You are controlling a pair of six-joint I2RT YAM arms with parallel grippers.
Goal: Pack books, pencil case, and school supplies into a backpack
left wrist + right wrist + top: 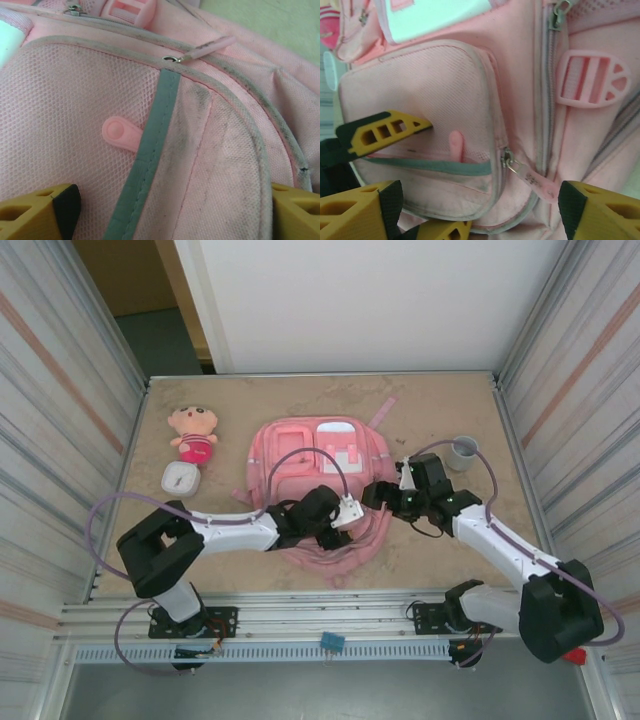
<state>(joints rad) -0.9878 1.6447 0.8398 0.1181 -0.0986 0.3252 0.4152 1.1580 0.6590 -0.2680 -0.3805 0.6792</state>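
The pink backpack (300, 445) lies flat in the middle of the table, front pockets up. My left gripper (338, 524) stands open over its small lower mesh pocket (90, 100), one yellow finger (37, 215) on each side of the grey-green pocket band (150, 150). From the right, my right gripper (384, 494) is also open, with its fingers (600, 210) either side of the pink zipper pull (536, 181) at that pocket's corner. A left finger (385, 130) rests on the mesh in the right wrist view. The books, pencil case and school supplies are out of view.
A pink-and-tan plush doll (193, 435) and a small white square object (180, 478) lie to the left of the backpack. A grey ring-shaped cup (462, 452) stands at the right. Striped walls close in the table's sides.
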